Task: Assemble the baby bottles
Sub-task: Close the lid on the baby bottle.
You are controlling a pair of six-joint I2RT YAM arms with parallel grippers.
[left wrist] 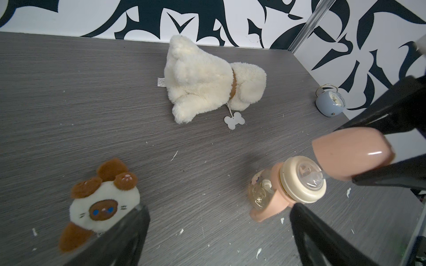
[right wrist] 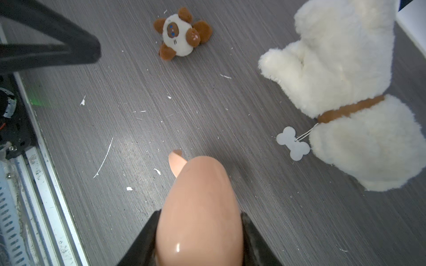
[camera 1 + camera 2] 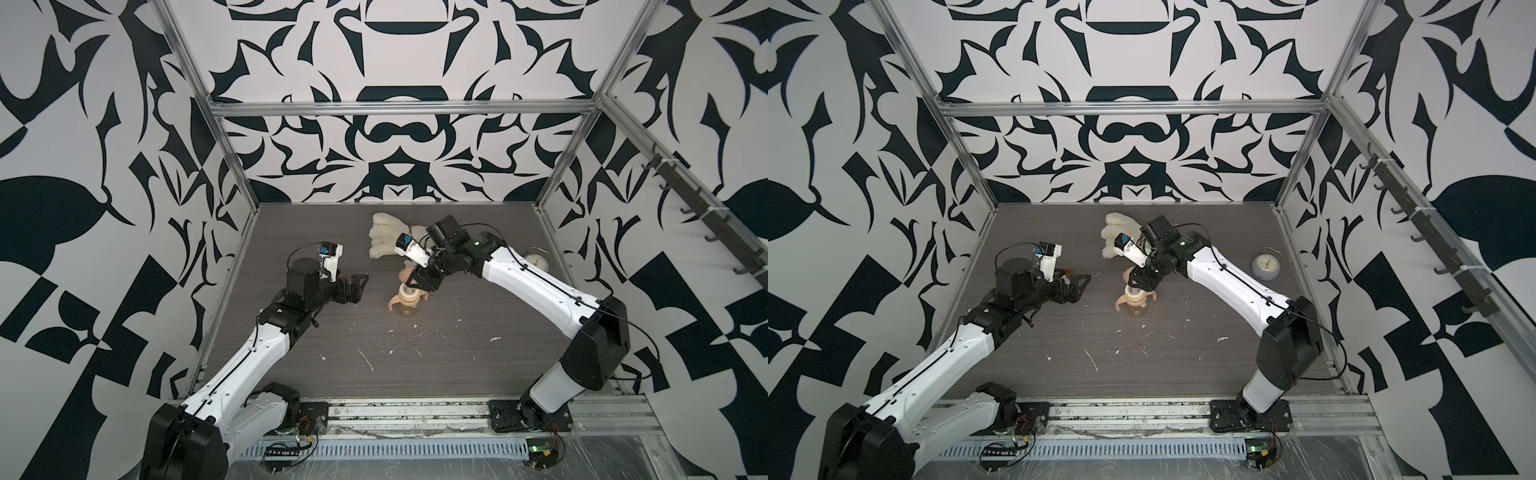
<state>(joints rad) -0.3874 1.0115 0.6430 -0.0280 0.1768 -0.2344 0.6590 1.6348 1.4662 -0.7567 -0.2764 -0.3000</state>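
Grey woodgrain table [image 3: 374, 374], white scraps [image 3: 368, 359] all over, black-and-white patterned walls [image 3: 395, 145]; fluffy dog toy [image 1: 207, 78] at back, clock [image 3: 1266, 266] far right, small plush [image 1: 103, 202] by left gripper [image 3: 358, 286], spread wide; bottle [image 1: 260, 191] upright mid-table; right gripper [image 2: 200, 230] pinching cap [image 2: 200, 207] just above it.

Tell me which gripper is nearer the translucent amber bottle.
Right. The right gripper holds a peach dome cap just above the bottle; the left gripper hangs open farther aside.

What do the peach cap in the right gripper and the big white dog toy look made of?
The peach cap: likely smooth, glossy plastic, given its sharp highlight. The white dog toy: soft, fuzzy plush fabric, by its shaggy pile.
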